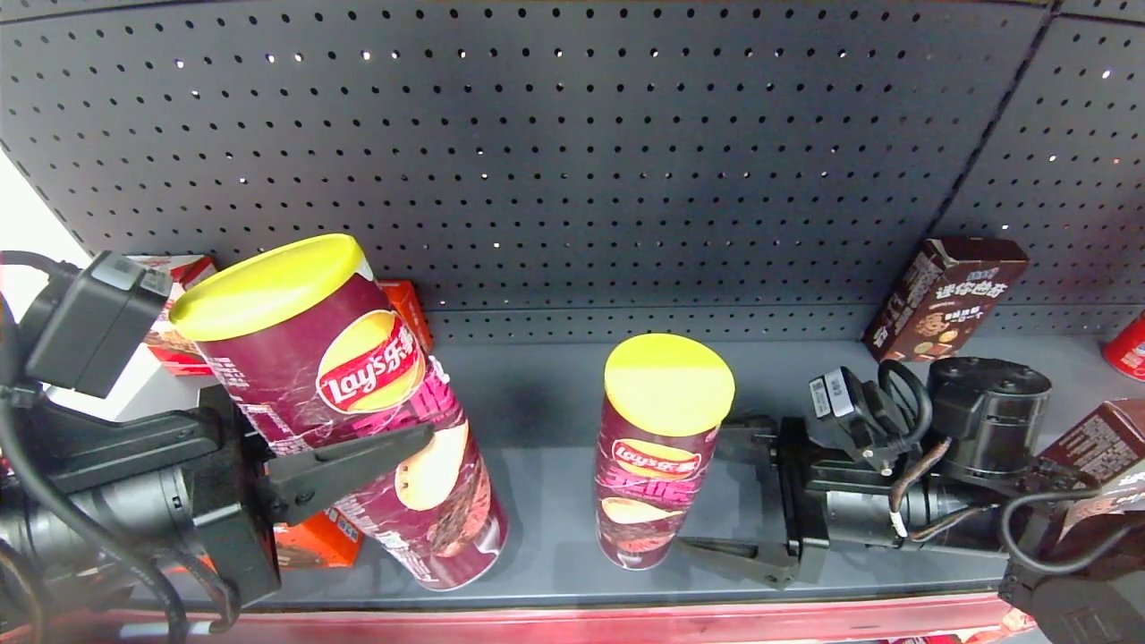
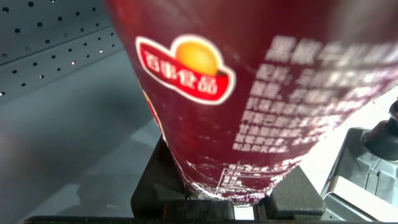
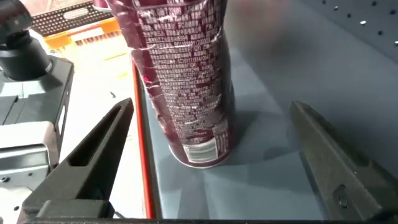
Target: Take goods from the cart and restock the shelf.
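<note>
While the left tool (image 1: 402, 447) (image 2: 230, 196) is clamped on a maroon chip can with a yellow lid (image 1: 358, 402) (image 2: 249, 93), its fingers closed against the can's lower half, the can leans, lid toward the left and base down near the front of the grey shelf (image 1: 546, 420). Cannot tell whether the base touches the shelf. Second chip can (image 1: 657, 447) (image 3: 186, 81), same maroon and yellow, stands upright on the shelf at mid-width, near the red front edge (image 1: 626, 622). Right tool (image 1: 707, 487) (image 3: 211, 109) is level with it from the right, spread wide, its fingertips just short of the can's lower part; it has hold of nothing. Perforated grey back panel (image 1: 572, 161) runs behind everything. Orange boxes (image 1: 407, 309) sit behind the held can, against the back panel, and another orange box (image 1: 313, 541) lies low by that can's base. Dark brown cookie box (image 1: 944, 300) leans tilted against the back panel at the right rear. A second brown box (image 1: 1096, 447) sits at the far right beside the right arm, and a red can (image 1: 1129, 347) at the right margin.
</note>
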Available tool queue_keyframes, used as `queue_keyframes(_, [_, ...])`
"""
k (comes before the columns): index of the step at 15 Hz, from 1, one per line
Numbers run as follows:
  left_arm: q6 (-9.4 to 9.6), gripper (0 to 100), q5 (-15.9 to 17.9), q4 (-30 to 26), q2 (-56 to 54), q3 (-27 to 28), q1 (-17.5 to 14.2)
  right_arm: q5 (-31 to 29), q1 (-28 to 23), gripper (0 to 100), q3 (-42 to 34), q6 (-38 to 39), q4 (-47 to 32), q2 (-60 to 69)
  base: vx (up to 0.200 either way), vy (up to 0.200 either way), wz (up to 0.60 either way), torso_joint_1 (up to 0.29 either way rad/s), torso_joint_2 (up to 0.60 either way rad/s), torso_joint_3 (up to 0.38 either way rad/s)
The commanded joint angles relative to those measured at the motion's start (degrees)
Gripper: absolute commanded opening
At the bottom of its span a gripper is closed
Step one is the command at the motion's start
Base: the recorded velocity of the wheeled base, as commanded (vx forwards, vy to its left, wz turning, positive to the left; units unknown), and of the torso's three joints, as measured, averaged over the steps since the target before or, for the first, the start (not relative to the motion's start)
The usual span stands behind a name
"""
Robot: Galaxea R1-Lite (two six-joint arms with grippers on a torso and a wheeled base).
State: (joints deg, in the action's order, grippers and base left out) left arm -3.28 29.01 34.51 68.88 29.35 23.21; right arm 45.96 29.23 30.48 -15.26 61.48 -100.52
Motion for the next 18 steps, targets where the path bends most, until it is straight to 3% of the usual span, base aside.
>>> queue_keyframes(1, [0.03, 0, -0.01, 0.03, -0.15, -0.09, -0.01, 0.01, -0.58, 100, 0.29, -0.03, -0.04, 0.59, 0.0, 0.0, 0.0, 0.0, 0.0, 0.0])
queue_keyframes(13, [0.03, 0, -0.01, 0.03, -0.32, -0.18, -0.01, -0.08, -2.25, 100, 1.08, -0.03, -0.04, 0.33, 0.0, 0.0, 0.0, 0.0, 0.0, 0.0])
queue_keyframes(17, [0.03, 0, -0.01, 0.03, -0.5, -1.76, -0.01, -0.08, -2.43, 100, -2.62, 0.06, -0.31, 8.33, 0.0, 0.0, 0.0, 0.0, 0.0, 0.0])
queue_keyframes(18, [0.03, 0, -0.01, 0.03, -1.2, -2.11, -0.01, -1.4, -4.36, 100, -4.81, 0.15, -1.71, 15.45, 0.0, 0.0, 0.0, 0.0, 0.0, 0.0])
